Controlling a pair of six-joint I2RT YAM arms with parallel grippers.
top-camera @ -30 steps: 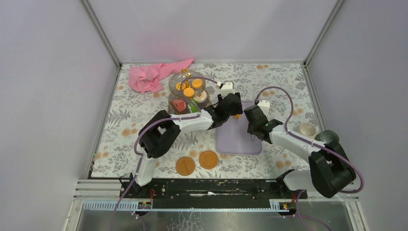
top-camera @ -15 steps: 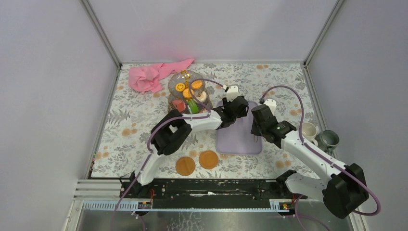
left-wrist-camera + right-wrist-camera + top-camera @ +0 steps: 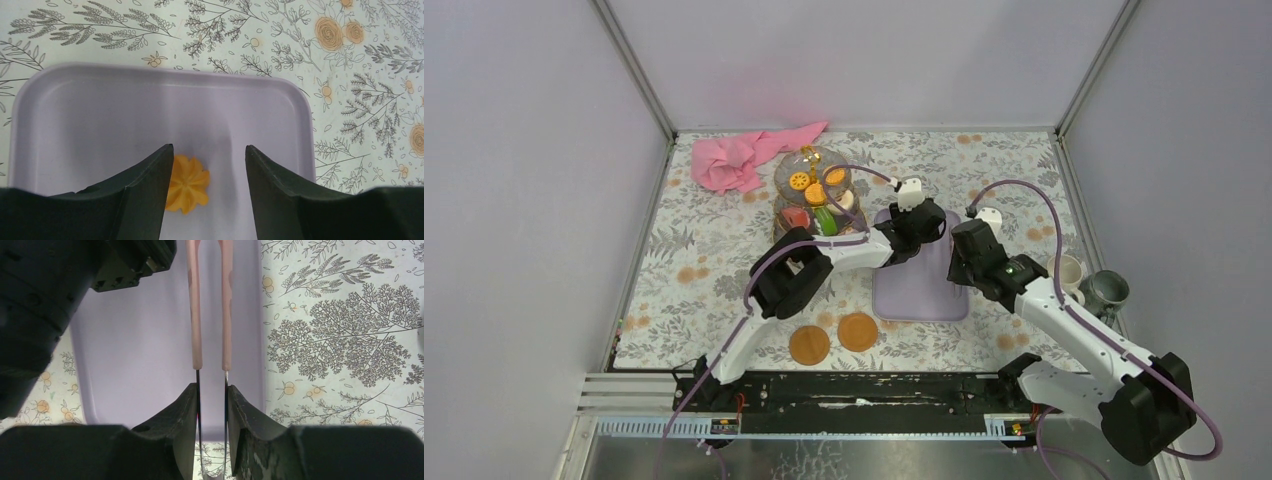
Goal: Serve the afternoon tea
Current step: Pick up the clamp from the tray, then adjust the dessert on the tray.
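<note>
Bright, even light with soft shadows; all views reasonably sharp.

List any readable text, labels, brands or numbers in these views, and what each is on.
None readable in any view.
The tablecloth bears only a floral print.
The lilac tray, pink tongs, cream mug and grey-green mug show no lettering.
The small boards at the arm bases are too small to read.

The right claw (image 3: 212, 390) had its two fingers pinched onto the thin metal legs of a pair of tongs (image 3: 194, 315). Their pink ends ran straight ahead, side by side, over a lilac tray (image 3: 135, 350). Ahead to the left loomed the other arm (image 3: 60, 290), black. To the right lay a flowered tablecloth (image 3: 340, 340).
</note>
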